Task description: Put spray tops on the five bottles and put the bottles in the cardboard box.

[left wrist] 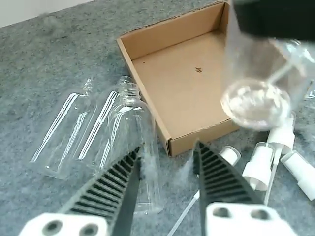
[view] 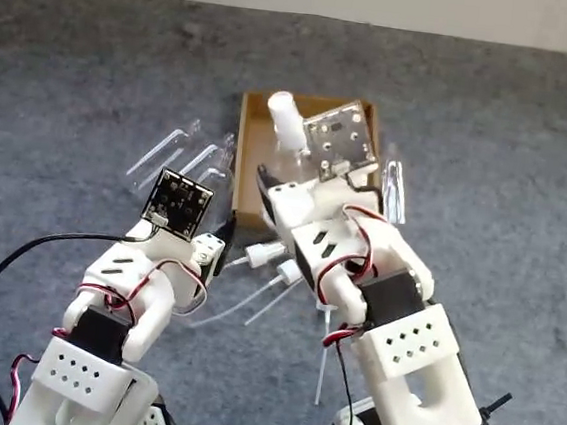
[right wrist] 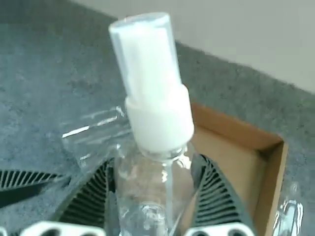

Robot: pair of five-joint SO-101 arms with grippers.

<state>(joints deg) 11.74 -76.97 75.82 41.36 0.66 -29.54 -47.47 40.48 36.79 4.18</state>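
Care now means lowering the capped bottle [right wrist: 156, 123], clamped in the right gripper [right wrist: 158, 196], inside the cardboard box [view: 252, 169] at twelve o'clock before release; left gripper [left wrist: 167, 147] gapes empty.

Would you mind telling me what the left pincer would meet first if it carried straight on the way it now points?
Probably the near corner of the cardboard box, which lies just ahead of the open left pincer; a capless bottle lies close beside that line, and depth is unclear.

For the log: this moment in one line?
right claw: holds capped clear plastic bottle | over brown cardboard box | left claw: open
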